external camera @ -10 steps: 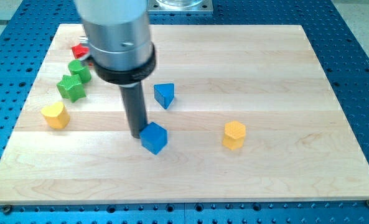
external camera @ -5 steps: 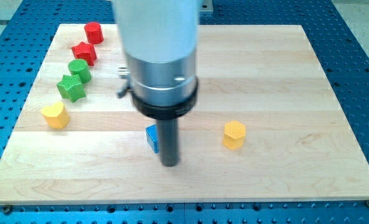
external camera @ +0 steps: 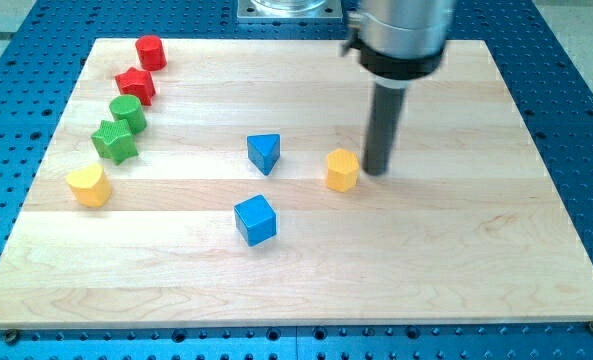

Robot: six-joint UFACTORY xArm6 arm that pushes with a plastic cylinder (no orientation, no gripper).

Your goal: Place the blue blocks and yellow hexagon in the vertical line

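Note:
A blue triangle block (external camera: 263, 153) lies near the board's middle. A blue cube (external camera: 255, 219) lies just below it, slightly to the view's left. The yellow hexagon (external camera: 343, 170) sits to the right of the blue triangle. My tip (external camera: 376, 171) stands right beside the hexagon's right side, close to it or touching.
At the view's left a column of blocks runs down: a red cylinder (external camera: 150, 51), a red star (external camera: 136, 85), a green cylinder (external camera: 128, 113), a green star (external camera: 114, 141) and a yellow heart-like block (external camera: 88, 185). The wooden board (external camera: 476, 260) rests on a blue perforated table.
My tip moved from beside the blue cube across to the right of the yellow hexagon. The hexagon has shifted up and to the view's left, closer to the blue triangle.

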